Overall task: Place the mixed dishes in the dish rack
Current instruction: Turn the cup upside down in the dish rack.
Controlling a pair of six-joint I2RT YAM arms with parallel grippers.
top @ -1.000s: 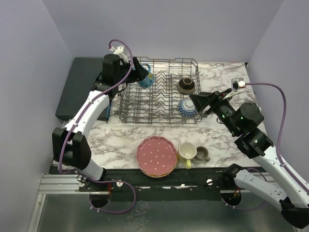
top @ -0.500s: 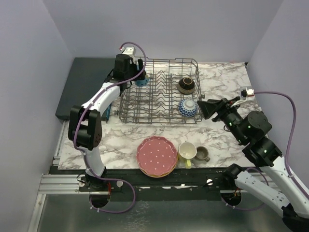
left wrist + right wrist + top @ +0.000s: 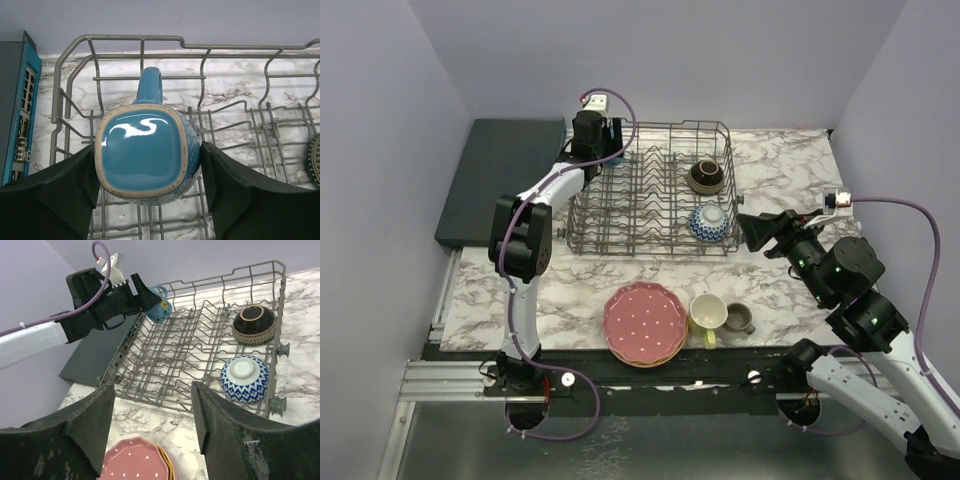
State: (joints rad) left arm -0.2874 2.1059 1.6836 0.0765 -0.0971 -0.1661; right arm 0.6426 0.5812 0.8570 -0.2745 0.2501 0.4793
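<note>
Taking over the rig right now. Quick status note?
Left gripper: shut on the blue mug, held over the far-left corner of the dish rack, not yet released.
Right gripper: open, empty, just right of the rack.
Done: brown bowl and blue patterned bowl sit upside down at the rack's right end.
Left: pink plate stack, yellow mug and olive-grey mug, all in front of the rack.

marble table [image 3: 580,285] | dish rack [image 3: 640,250] at back | pink plate stack [image 3: 644,322], perhaps three | yellow mug [image 3: 708,313] | olive-grey mug [image 3: 739,318]
</note>
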